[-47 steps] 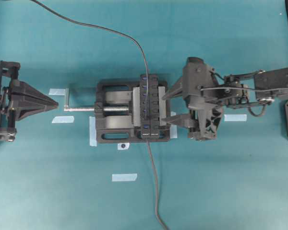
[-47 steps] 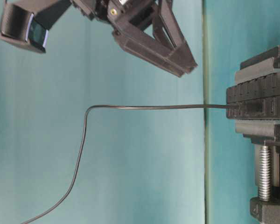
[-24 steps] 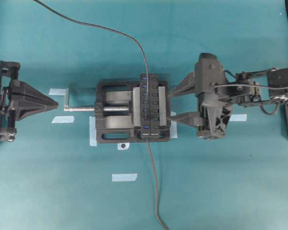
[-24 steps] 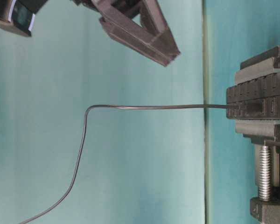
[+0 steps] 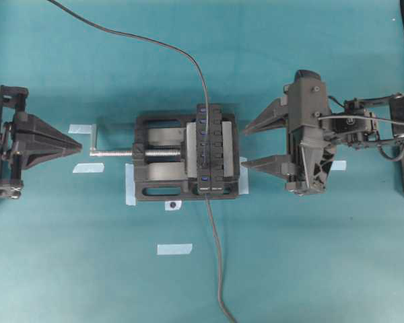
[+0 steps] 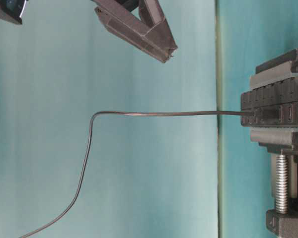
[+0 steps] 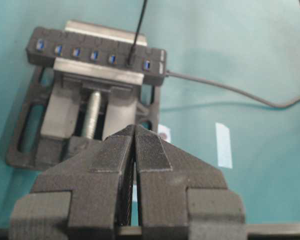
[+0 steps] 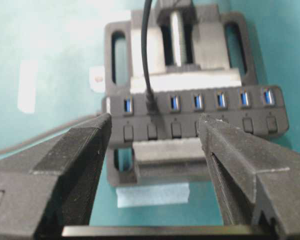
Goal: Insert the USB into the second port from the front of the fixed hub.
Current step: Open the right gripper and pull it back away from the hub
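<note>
The fixed hub [image 5: 213, 149] is clamped in a black vise, its row of blue slots facing up. The USB [image 8: 151, 105] stands plugged into the second slot from the hub's front end, also seen in the left wrist view [image 7: 131, 59] and the table-level view [image 6: 266, 115]. Its thin cable [image 5: 188, 57] rises from the port and trails to the back left. My right gripper [image 5: 243, 147] hangs open just right of the hub, with nothing between its fingers [image 8: 85, 145]. My left gripper [image 5: 78, 143] rests shut and empty at the far left, pointing at the vise screw.
The vise [image 5: 155, 151] has a silver screw and handle [image 5: 111, 153] reaching left. The hub's own cable [image 5: 219, 269] runs off the front edge. Pale tape strips [image 5: 174, 249] lie around the vise on the teal mat.
My right gripper has drawn back to the right, away from the hub, staying open. The USB stays in its port. The left arm has not moved.
</note>
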`<state>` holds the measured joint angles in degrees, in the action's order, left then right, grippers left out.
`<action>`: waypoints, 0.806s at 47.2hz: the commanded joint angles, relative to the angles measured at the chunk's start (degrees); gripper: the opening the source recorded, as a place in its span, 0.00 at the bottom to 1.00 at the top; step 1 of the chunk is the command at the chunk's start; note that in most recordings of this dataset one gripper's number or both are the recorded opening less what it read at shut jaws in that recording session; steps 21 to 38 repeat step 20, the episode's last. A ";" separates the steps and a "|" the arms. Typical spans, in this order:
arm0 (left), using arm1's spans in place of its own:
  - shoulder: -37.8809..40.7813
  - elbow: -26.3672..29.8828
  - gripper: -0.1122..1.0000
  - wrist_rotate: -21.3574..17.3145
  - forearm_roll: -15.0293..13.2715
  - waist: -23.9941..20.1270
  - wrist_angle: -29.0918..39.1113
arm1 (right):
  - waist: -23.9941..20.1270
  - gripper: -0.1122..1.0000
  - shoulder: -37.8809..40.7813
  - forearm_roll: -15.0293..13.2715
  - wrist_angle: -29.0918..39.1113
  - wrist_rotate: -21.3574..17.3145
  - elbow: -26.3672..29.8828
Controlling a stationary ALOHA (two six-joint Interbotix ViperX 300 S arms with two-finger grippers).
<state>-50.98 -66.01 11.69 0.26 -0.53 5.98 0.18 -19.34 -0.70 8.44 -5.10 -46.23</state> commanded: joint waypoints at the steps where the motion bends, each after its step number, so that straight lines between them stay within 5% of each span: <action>1: 0.26 0.62 0.10 0.09 0.09 0.00 -0.53 | 0.09 0.80 -0.79 0.09 -0.97 -0.62 0.35; 38: 0.35 0.62 0.10 0.00 0.09 0.00 -0.53 | -0.53 0.80 -0.62 0.09 2.11 -0.62 0.88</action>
